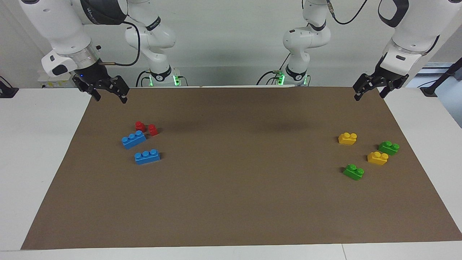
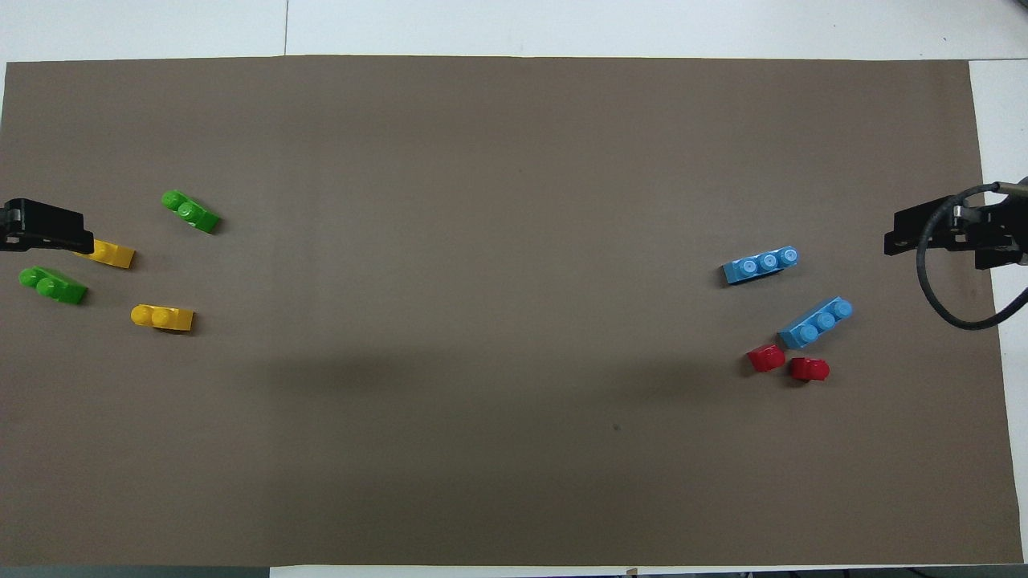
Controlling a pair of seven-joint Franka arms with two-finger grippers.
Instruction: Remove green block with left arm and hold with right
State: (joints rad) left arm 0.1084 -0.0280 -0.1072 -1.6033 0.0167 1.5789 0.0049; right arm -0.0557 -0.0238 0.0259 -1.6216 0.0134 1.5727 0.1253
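Two green blocks lie on the brown mat [image 1: 231, 209] toward the left arm's end of the table. One green block [image 1: 389, 147] [image 2: 52, 285] is nearer to the robots, the other green block [image 1: 353, 172] [image 2: 190, 211] is farther. My left gripper [image 1: 370, 94] [image 2: 44, 226] is open and empty, raised over the mat's edge at the left arm's end, apart from both blocks. My right gripper [image 1: 110, 96] [image 2: 948, 233] is open and empty, raised over the mat's edge at the right arm's end.
Two yellow bricks [image 1: 347, 138] [image 1: 377, 158] lie among the green blocks. Two blue three-stud bricks [image 1: 134, 139] [image 1: 147, 156] and two small red pieces [image 1: 140, 126] [image 1: 153, 130] lie toward the right arm's end.
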